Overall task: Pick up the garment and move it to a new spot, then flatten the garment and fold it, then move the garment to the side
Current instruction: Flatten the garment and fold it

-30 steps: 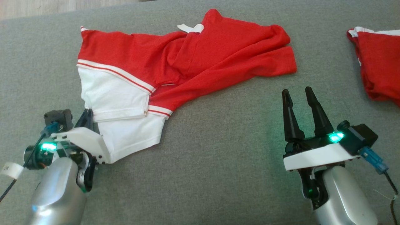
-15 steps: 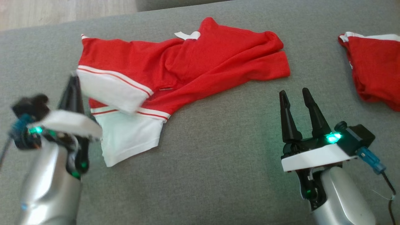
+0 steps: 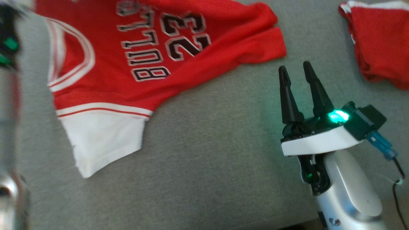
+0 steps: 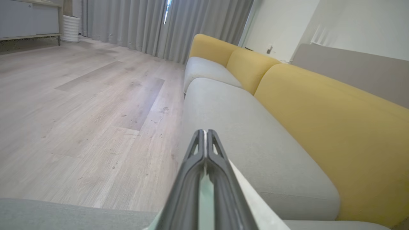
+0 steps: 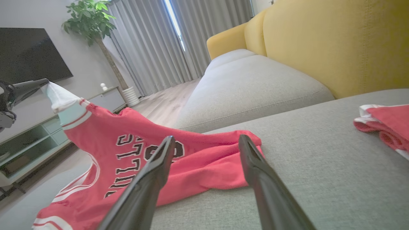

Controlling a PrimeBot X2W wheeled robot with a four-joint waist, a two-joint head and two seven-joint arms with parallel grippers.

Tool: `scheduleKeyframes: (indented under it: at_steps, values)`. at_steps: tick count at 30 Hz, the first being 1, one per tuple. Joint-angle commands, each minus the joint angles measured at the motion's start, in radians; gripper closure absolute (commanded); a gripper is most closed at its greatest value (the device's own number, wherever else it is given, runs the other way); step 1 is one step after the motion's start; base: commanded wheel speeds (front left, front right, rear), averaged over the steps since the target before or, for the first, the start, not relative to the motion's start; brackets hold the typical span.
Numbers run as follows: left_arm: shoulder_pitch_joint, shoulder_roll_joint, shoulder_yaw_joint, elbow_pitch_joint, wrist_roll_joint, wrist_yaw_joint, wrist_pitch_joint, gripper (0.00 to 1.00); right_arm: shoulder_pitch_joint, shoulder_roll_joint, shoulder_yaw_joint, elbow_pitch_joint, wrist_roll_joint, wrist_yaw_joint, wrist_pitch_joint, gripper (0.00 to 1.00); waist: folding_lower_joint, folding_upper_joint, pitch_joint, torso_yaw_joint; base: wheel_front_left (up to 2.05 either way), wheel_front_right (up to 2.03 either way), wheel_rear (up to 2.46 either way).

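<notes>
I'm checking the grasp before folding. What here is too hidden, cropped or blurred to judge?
Left wrist view: the shut left gripper hides how much of the jersey it pinches.
Head view: the left arm blurs at the left edge; the top edge crops the jersey.
Same view: the right edge crops the second red garment.

"BULLS" and "23" in black, white-edged lettering across the red garment [image 3: 105, 86]
</notes>
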State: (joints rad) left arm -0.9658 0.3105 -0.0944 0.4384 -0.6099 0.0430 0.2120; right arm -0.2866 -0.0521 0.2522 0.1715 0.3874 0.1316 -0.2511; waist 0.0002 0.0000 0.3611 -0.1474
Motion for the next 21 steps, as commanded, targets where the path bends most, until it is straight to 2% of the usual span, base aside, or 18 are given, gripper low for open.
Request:
scheduleKeyframes:
  at_steps: [1,5,6,7,8,9,10,14,21]
  values:
    - [-0.097,0.079,0.034,0.022,0.025,0.017,0.016,1.0,-0.023,0.002,0.026,-0.042,0.01,-0.001,-0.011,0.0,-0.0002,0.0,0.067,-0.059,0.0,0.0,0.0]
    - [-0.259,0.144,0.048,0.165,0.069,0.068,0.017,1.0,-0.051,0.002,0.047,-0.068,0.028,-0.001,-0.011,0.0,-0.0002,0.0,0.124,-0.114,0.0,0.0,0.0]
    - [-0.324,0.165,0.055,0.236,0.088,0.097,-0.002,1.0,-0.06,0.002,0.056,-0.078,0.037,-0.001,-0.011,0.0,-0.0002,0.0,0.141,-0.135,0.0,0.0,0.0]
    - [-0.324,0.165,0.055,0.236,0.088,0.097,-0.002,1.0,-0.06,0.002,0.056,-0.078,0.037,-0.001,-0.011,0.0,-0.0002,0.0,0.141,-0.135,0.0,0.0,0.0]
    - [-0.35,0.173,0.058,0.268,0.098,0.112,-0.018,0.53,-0.064,0.002,0.061,-0.082,0.041,-0.001,-0.011,0.0,-0.0002,0.0,0.147,-0.144,0.0,0.0,0.0]
    - [-0.373,0.178,0.06,0.299,0.106,0.126,-0.035,0.0,-0.066,0.002,0.064,-0.086,0.043,-0.001,-0.011,0.0,-0.0002,0.0,0.152,-0.151,0.0,0.0,0.0]
    - [-0.391,0.177,0.063,0.326,0.108,0.136,-0.052,0.0,-0.067,0.002,0.066,-0.089,0.045,-0.001,-0.011,0.0,-0.0002,0.0,0.154,-0.156,0.0,0.0,0.0]
    - [-0.432,0.167,0.052,0.408,0.122,0.123,-0.139,0.0,-0.061,0.002,0.062,-0.096,0.047,-0.001,-0.011,0.0,-0.0002,0.0,0.153,-0.153,0.0,0.0,0.0]
    - [-0.397,0.122,0.014,0.505,0.12,0.02,-0.256,0.0,-0.054,0.002,0.041,-0.077,0.021,-0.001,-0.011,0.0,-0.0002,0.0,0.095,-0.101,0.0,0.0,0.0]
